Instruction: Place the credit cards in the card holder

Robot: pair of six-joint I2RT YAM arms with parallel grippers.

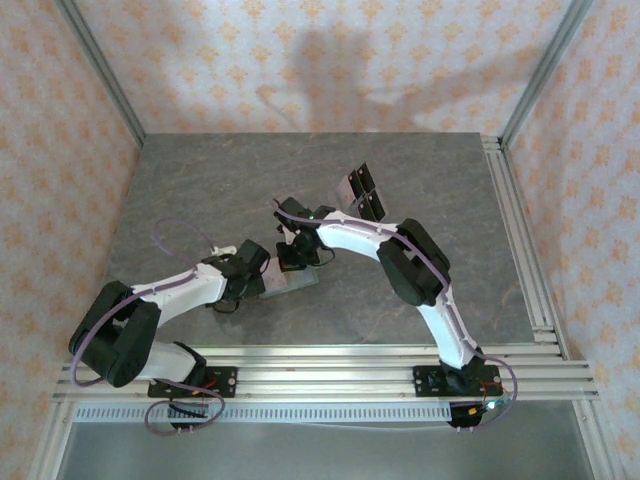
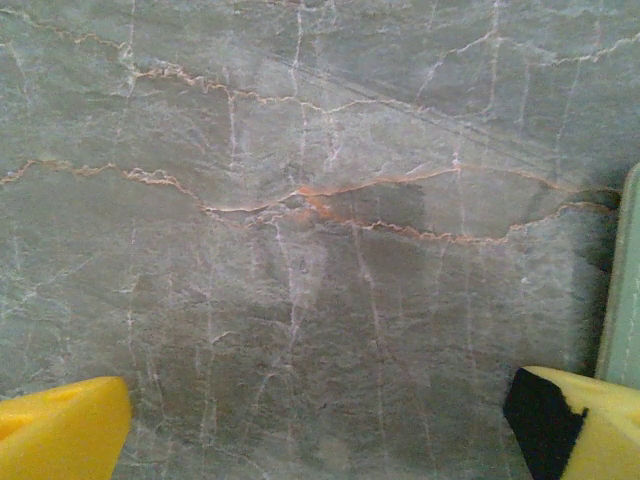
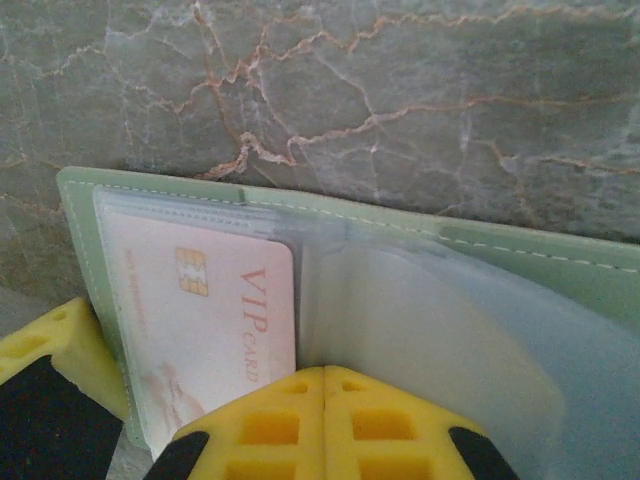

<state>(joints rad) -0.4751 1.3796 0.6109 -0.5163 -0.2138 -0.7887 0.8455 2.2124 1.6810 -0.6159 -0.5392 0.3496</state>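
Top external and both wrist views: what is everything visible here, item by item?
table: one, grey marble with orange veins, under everything
walls: three, pink-orange patterned, around the table
rails: silver metal, along the near and right edges
card holder: one, pale green, lying open mid-table, clear sleeves inside
pink card: one, pinkish, marked VIP, inside a clear sleeve
black stand: one, black with pale edges, on the table beyond the card holder
left gripper: one, yellow fingers, open, beside the card holder's edge
right gripper: one, yellow fingers, shut, over the clear sleeves
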